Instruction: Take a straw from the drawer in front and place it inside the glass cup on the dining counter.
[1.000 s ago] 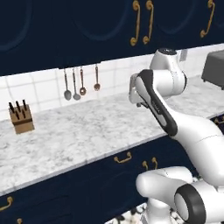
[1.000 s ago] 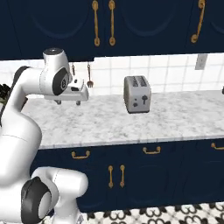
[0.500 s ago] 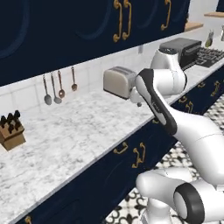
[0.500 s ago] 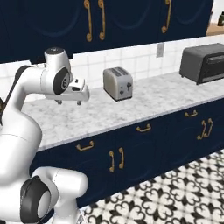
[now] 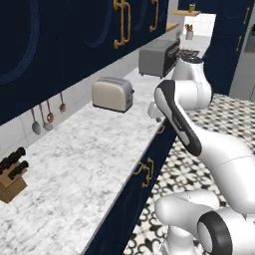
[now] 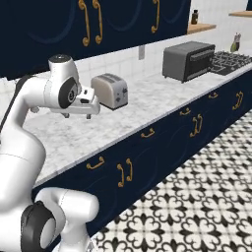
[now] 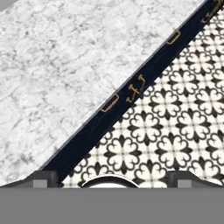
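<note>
My gripper (image 6: pixel 78 116) hangs open over the marble wall counter (image 6: pixel 123 120) near its front edge, fingers pointing down with nothing between them. In the hand view the gripper (image 7: pixel 113 178) looks straight down on the counter edge, and its two fingertips (image 7: pixel 43 177) stand wide apart. Shut navy drawers (image 6: pixel 98 158) with small brass handles (image 7: pixel 109 103) run below that edge. I cannot tell which one is the task's drawer. The straw is hidden. The glass cup and the dining counter are out of view.
A toaster (image 6: pixel 110 90) stands on the counter just beyond the hand, a toaster oven (image 6: pixel 188 60) and stove (image 6: pixel 229 60) farther right. The knife block (image 5: pixel 11 177) and hanging utensils (image 5: pixel 48 113) are to the left. Patterned floor tiles (image 6: pixel 197 197) spread before the cabinets.
The whole picture has shifted, so the camera has moved with the base. The counter now runs off at a slant, and the toaster oven, stove and floor have come into view. The gripper stays open.
</note>
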{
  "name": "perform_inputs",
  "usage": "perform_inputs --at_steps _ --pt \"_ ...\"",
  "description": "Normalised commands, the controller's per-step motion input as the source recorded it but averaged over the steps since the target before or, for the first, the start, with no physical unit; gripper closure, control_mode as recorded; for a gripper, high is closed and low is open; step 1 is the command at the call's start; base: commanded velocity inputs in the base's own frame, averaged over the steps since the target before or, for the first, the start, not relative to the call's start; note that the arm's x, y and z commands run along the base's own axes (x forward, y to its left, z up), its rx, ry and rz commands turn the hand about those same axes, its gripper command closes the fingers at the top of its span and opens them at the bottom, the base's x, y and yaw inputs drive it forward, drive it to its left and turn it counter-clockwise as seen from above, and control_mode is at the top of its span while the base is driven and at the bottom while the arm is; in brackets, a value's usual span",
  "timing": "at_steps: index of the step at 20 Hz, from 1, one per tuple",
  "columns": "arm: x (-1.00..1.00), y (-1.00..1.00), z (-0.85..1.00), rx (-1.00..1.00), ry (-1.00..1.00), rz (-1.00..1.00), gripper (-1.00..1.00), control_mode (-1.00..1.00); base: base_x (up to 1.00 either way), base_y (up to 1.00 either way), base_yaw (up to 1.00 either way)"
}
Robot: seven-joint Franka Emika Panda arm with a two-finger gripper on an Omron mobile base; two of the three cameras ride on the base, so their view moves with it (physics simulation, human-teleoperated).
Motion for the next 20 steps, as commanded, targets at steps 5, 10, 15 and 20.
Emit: perform_inputs --at_steps 5,10,15,20 --pt "0.00 0.00 0.00 0.00 0.00 0.00 -1.00 1.00 0.01 0.84 -0.30" --pt "0.00 0.00 0.00 0.00 0.00 0.00 -1.00 1.00 0.00 0.43 -0.10" --pt "0.00 0.00 0.00 0.00 0.00 0.00 -1.00 1.00 0.06 0.26 -0.03" --pt "0.10 -0.02 -0.46 0.05 0.01 0.00 -1.00 -1.00 0.03 0.08 -0.01"
